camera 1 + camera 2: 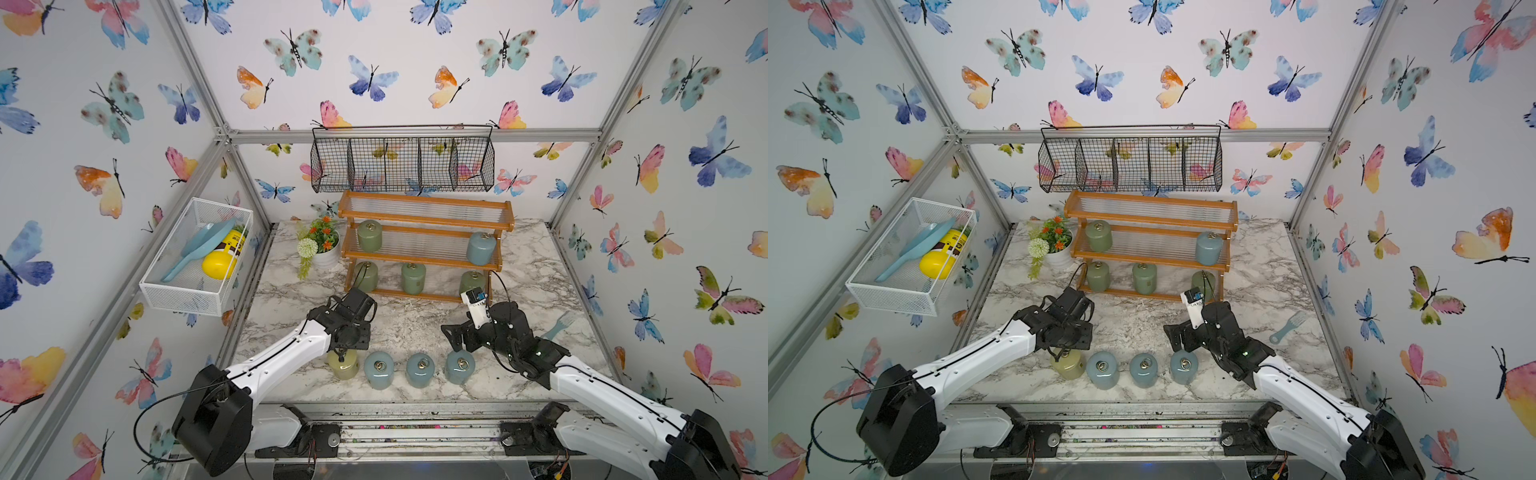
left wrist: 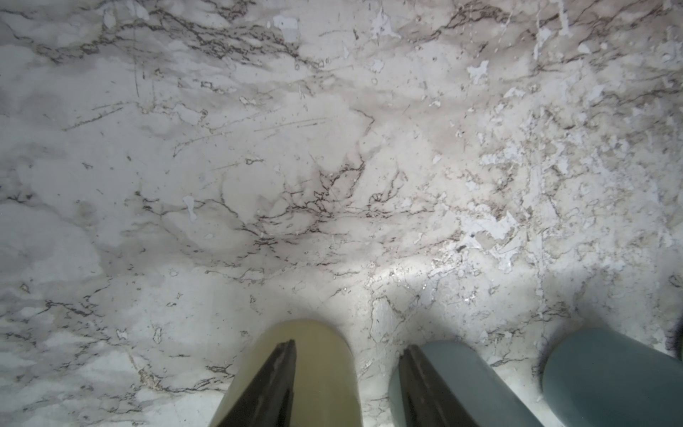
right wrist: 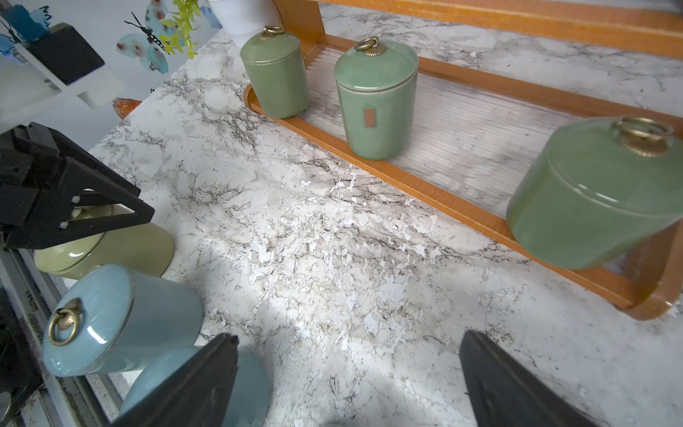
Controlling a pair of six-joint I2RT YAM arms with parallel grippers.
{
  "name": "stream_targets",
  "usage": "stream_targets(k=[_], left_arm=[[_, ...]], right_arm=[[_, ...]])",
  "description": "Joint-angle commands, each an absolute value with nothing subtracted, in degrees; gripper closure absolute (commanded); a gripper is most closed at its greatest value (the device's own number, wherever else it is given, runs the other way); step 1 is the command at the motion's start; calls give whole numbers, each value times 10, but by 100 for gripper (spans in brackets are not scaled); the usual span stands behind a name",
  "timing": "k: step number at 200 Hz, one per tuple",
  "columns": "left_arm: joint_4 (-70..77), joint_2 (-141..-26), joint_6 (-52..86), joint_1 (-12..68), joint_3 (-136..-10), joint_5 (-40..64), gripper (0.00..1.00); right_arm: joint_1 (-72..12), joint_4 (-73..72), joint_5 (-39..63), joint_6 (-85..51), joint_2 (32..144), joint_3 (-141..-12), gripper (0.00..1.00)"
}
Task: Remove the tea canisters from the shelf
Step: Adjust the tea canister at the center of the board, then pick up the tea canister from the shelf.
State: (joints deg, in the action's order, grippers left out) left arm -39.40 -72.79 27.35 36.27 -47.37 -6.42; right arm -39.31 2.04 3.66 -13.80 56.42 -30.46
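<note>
This is a robot test cell dressed up as a corner of a home kitchen. The walls are flat panels of butterfly wallpaper (image 1: 415, 104) set in bare aluminium framing (image 1: 270, 135). Two white-and-black robot arms, left (image 1: 274, 359) and right (image 1: 602, 390), rise from a metal rail (image 1: 415, 436) along the near edge. The homely part looks staged:

- a marble-look surface (image 1: 415, 324)
- a wooden shelf (image 1: 424, 208) with jars (image 1: 369, 235) at the far side
- a potted plant (image 1: 322, 245) left of the shelf
- a black wire basket (image 1: 403, 162) on the far wall
- a white mesh basket (image 1: 195, 257) on the left wall
</note>
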Motion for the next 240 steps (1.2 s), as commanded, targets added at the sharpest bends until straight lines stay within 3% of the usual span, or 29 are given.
stream_targets(k=[1,72,111,140,209,240], left_arm=[[-457,-711,295,366,-455,-70,49],[-439,-685,297,374,-453,-63,44],[-405,-653,273,374,-498,-95,30],[-345,-622,249,374,-511,-120,26],[-150,-510,172,367,-433,-150,0],[-117,-481,161,363,-403,-149,1]], right_arm=[[-390,8,49,-128,564,-308,0],[-389,12,43,-130,558,-305,0],[-389,33,5,-124,548,-327,0],[-370,54,-9,-104,551,-364,0],[-268,28,-48,-52,597,-447,0],[-235,-33,-55,-25,622,-456,0]])
